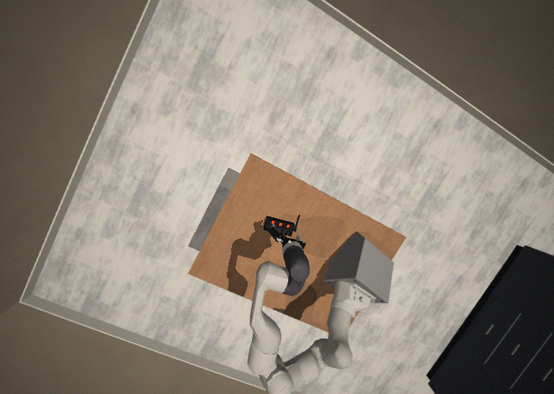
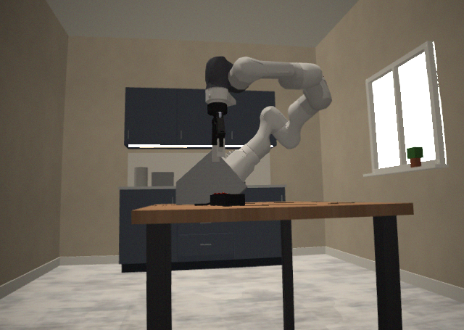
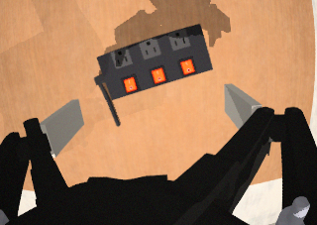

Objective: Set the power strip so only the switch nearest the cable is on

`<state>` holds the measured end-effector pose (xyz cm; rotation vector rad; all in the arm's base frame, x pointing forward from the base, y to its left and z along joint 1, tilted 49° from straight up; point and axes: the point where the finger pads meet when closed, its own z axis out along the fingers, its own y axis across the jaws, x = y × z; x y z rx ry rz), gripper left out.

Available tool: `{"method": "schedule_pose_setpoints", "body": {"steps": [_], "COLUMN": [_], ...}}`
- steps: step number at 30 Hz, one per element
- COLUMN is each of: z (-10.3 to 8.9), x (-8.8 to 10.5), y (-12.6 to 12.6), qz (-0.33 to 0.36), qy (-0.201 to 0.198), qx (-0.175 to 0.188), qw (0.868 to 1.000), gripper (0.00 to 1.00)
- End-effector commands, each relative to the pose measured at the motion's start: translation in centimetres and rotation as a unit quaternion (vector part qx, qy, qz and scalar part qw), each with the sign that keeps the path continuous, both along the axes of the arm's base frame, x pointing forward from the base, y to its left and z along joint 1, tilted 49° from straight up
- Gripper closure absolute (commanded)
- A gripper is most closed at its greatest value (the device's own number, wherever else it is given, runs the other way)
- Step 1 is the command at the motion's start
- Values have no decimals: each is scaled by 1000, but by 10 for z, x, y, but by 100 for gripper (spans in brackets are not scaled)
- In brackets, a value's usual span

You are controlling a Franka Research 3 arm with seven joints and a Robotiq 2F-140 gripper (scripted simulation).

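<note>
The black power strip [image 1: 291, 229] [image 2: 234, 199] [image 3: 170, 61] lies flat on the wooden table [image 1: 250, 179] [image 2: 270, 213], switches and outlets facing up. Its short cable [image 1: 298, 222] [image 3: 112, 107] leaves the left end in the wrist view. The switch nearest the cable [image 3: 130, 84], the middle switch [image 3: 158, 75] and the far switch [image 3: 187, 66] all glow orange-red. Their rocker tilt is too small to judge. My gripper [image 2: 218, 156] [image 3: 150, 105] is open and empty, pointing down well above the table. In the wrist view the strip lies beyond the fingertips, touching neither.
A large grey angular block [image 1: 364, 267] [image 2: 209, 180] stands at the arm's base, on the cable side of the strip. The arm's shadow falls over part of the strip and table. A dark cabinet [image 1: 500, 318] stands away from the table.
</note>
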<state>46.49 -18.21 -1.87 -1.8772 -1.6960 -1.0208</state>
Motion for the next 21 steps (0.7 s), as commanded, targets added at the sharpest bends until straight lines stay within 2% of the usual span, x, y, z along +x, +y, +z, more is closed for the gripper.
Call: {"method": "schedule_pose_setpoints", "body": {"steps": [1,2,4,5,12,19,21], "z": [-5,-7,-7,-9,-25,-32,-32], "x": [-1,0,0,2,13,20,20], "y": [3,4,4,6,24,34,34], "qz": [56,85,85,118,184,252,252], "qy": [-58,-88,-88,-125,-186,-247,-247], "qx": [-22,-32,-32,-45,-61,-77,-77], "qw": [997,992,992,984,963,932,932], "gripper": [0,0,0,0,0,0,0]}}
